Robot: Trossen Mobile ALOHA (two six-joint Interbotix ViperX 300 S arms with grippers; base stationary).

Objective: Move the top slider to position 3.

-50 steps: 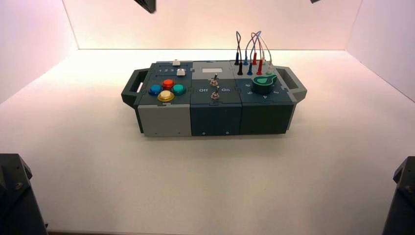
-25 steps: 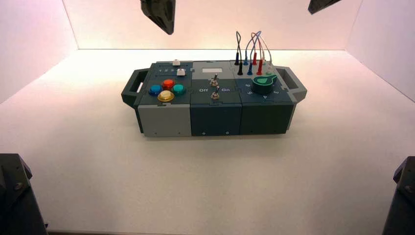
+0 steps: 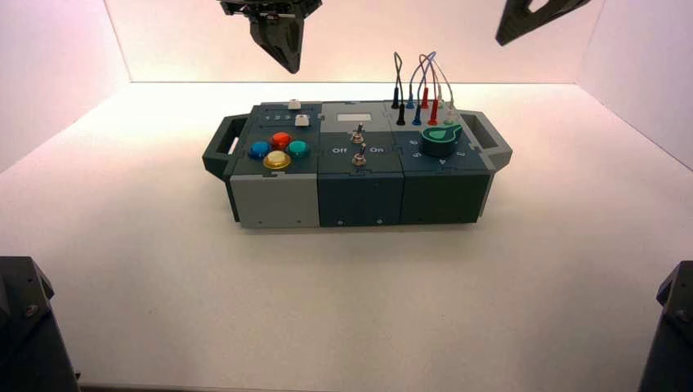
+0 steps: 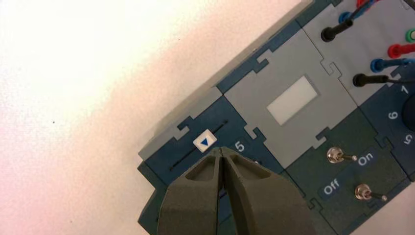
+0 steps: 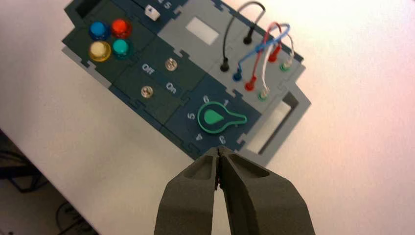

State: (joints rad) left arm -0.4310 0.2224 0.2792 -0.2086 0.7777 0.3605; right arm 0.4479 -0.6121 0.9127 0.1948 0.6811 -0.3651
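Note:
The top slider (image 3: 294, 104) is a tiny white knob at the back left of the box; in the left wrist view it (image 4: 204, 141) bears a blue triangle and sits partway along its dark slot. My left gripper (image 3: 289, 65) hangs shut and empty above and behind it; its tips (image 4: 222, 151) are just beside the knob, not touching. A numeral 5 (image 4: 240, 146) shows beside the tips; the numeral 3 is hidden under my fingers (image 4: 195, 196). A faint numeral row (image 3: 282, 118) shows in the high view. My right gripper (image 3: 502, 36) is shut, high at the back right.
The twin white slider knob (image 3: 302, 120) sits just in front of the top one. Four coloured buttons (image 3: 279, 149), two toggle switches (image 4: 337, 156) marked Off and On, a green knob (image 5: 215, 118) and plugged wires (image 3: 421, 86) fill the box. Handles (image 3: 221, 147) stick out at both ends.
Both grippers have come down into the high view from the top edge; the left one now hangs lower over the box's back left. The box has not moved.

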